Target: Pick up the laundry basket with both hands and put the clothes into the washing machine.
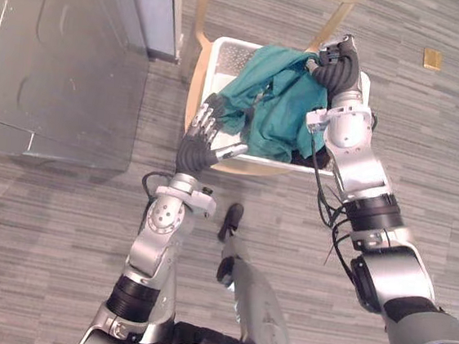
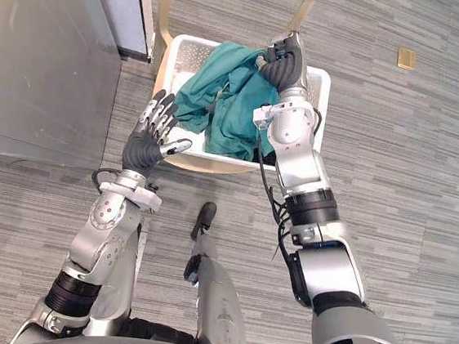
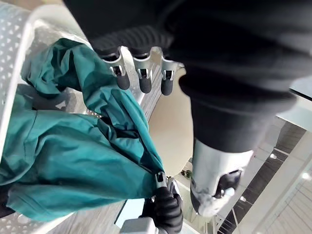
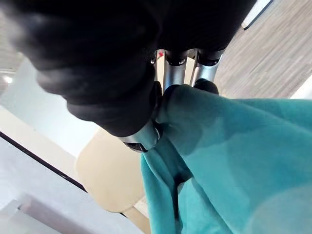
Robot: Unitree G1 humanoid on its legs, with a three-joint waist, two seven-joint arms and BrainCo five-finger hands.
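Laundry basket [image 1: 225, 56], white with perforated walls, sits on the seat of a pale wooden chair [image 1: 200, 21], and we see it heaped with teal clothes [image 1: 278, 103] that lie inside its near rim. Our right hand [image 2: 284, 63] reaches across to the far right side of the basket, where its fingers [image 4: 175, 73] and thumb are curled round a bunched fold of the teal cloth and pinch it tightly. The rest of that cloth hangs down from the grip into the basket. Our left hand [image 1: 203, 136] is at the basket's near left corner with its fingers [image 3: 141, 80] straight and spread, the thumb held out toward the near rim. It holds nothing, and we cannot tell whether any fingertip touches the rim or the cloth. The chair stands on a grey striped floor [image 1: 428, 160]. A large grey appliance [image 1: 53, 55] stands to the left of the chair, apart from the basket.
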